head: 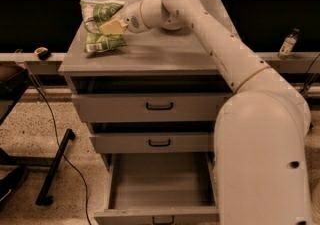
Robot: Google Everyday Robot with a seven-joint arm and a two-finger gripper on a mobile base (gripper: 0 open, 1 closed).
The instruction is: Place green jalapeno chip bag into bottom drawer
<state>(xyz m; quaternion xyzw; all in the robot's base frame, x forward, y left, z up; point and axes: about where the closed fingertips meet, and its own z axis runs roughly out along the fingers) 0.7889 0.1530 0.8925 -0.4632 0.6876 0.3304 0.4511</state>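
Gripping the green jalapeno chip bag [101, 44] near its middle, your hand [112, 26] is sitting over the back left corner of the desk [165, 54], with its jaws clamped onto the crinkled foil. The bag's lower end is resting on the desk top close to the left edge, while its upper end is standing up behind the hand. The bottom drawer [160, 189] is standing pulled out and bare inside, well below the bag and to its right. The middle drawer [160, 142] and top drawer [160, 106] are sitting closed above it.

You are facing a long carry, and that is where trouble is likely waiting. The foil is looking slippery and the grip seems to be taking only a pinch of it. A quick swing is therefore risking the bag sliding out and dropping off the left edge to the floor. On the way down the front, the dangling end is liable to be catching on the desk lip or a handle. Your arm [225, 54] is also filling much of the right side, so a steep descent is risking it crowding the drawer's wall. Letting go too high is inviting the bag to bounce off the front rim.
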